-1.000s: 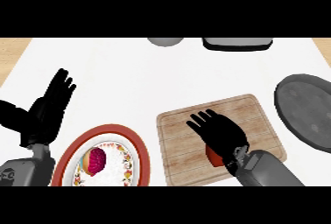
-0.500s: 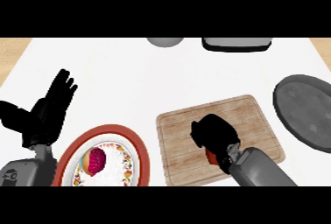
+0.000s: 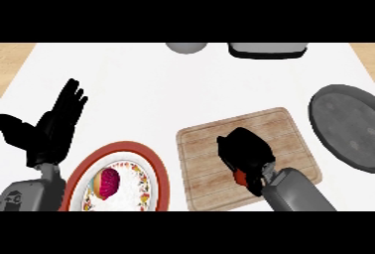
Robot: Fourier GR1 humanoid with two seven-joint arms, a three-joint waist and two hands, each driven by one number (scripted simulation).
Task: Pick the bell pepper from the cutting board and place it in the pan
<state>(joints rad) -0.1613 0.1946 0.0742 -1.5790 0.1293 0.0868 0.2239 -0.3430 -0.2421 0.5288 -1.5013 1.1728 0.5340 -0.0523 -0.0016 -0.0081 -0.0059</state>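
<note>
On the wooden cutting board (image 3: 219, 139) my right hand (image 3: 245, 151) is shut on the red bell pepper (image 3: 241, 176); only a small red patch shows under the curled fingers. The dark grey pan (image 3: 348, 126) lies at the right edge of the counter, apart from the board. At the left my left hand (image 3: 55, 126) rests open with its fingers up.
A red-rimmed patterned plate (image 3: 157, 173) with a purple-red food item (image 3: 110, 182) sits left of the board. A grey bowl (image 3: 185, 47) and a dark appliance (image 3: 265, 49) stand at the counter's far edge.
My right hand's fingers went from spread flat over the board to curled round the bell pepper. The left hand has stayed in place.
</note>
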